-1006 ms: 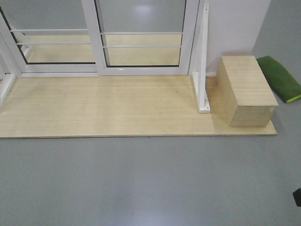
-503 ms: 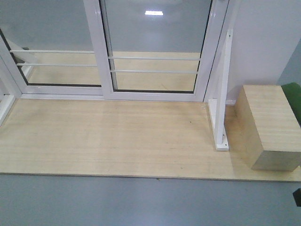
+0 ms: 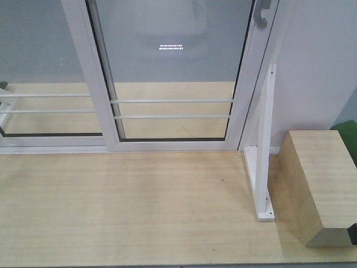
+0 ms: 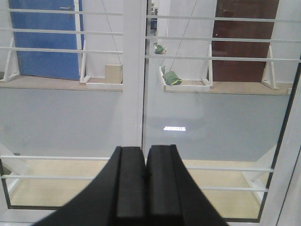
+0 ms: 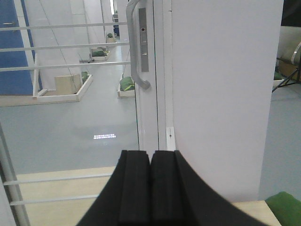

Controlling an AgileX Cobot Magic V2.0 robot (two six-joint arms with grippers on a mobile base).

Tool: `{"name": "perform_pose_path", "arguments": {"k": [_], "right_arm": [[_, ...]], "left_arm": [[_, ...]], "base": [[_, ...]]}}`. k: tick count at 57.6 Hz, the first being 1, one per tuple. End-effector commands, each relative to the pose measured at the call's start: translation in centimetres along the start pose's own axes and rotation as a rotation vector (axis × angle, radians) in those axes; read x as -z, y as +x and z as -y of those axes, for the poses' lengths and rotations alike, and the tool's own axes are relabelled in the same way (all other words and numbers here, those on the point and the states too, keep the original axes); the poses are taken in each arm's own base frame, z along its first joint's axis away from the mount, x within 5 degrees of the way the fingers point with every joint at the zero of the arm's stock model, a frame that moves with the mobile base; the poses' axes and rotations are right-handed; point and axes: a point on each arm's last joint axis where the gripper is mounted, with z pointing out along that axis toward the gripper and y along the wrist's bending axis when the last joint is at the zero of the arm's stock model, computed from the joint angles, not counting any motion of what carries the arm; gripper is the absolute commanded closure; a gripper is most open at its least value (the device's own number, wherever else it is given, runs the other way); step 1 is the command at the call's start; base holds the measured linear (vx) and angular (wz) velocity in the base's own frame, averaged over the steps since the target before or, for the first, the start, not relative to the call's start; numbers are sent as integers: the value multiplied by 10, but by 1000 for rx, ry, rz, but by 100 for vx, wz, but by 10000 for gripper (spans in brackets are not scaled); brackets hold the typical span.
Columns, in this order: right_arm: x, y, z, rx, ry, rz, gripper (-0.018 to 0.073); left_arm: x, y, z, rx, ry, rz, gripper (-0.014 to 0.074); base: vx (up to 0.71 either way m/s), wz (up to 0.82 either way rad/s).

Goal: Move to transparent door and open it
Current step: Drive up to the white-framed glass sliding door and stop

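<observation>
- Exterior front-facing view: The transparent door stands shut against its right-hand frame, at the back of a pale wooden platform. Only the lower tip of its curved handle shows at the top edge. A handle-less glass panel overlaps it on the left, and a white bracket post and a wooden box sit to the right. No gripper appears in this view.
- Left wrist-mounted view: The left gripper is empty, its two black fingers pressed flat together. Directly ahead of it and apart from it rises the white stile where the two panels meet. The door's glass lies ahead and to the gripper's right, and no handle is visible here.
- Right wrist-mounted view: The right gripper is also closed on nothing. The handle hangs ahead, above and slightly left of the fingertips, with a white wall ahead to the right.
- Judgement: the approach looks nearly complete, and the right arm is the better placed. Done well, it would spread its fingers, rise to handle height, close around the curved pull rather than the flat stile, then draw leftward along the track, away from the wall. Grazing the glass or snagging the bracket post is the risk.
</observation>
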Motion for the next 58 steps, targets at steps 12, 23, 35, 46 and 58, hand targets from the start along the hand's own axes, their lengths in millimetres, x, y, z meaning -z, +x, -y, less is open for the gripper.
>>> {"name": "perform_pose_path", "arguments": {"k": [12,23,35,46,58], "right_arm": [[1,-7,0,8,-4,92,565],[1,-7,0,8,-4,92,565],[1,-7,0,8,-4,92,565],[1,-7,0,8,-4,92,565],[1,-7,0,8,-4,92,565]], "left_arm": [[1,-3,0,4,4,81,599],[1,-3,0,4,4,81,599],[1,-3,0,4,4,81,599],[1,-3,0,4,4,81,599],[1,-3,0,4,4,81,599]], "base": [[40,-2],[34,2],[29,3],[22,1],[17,-1]]}}
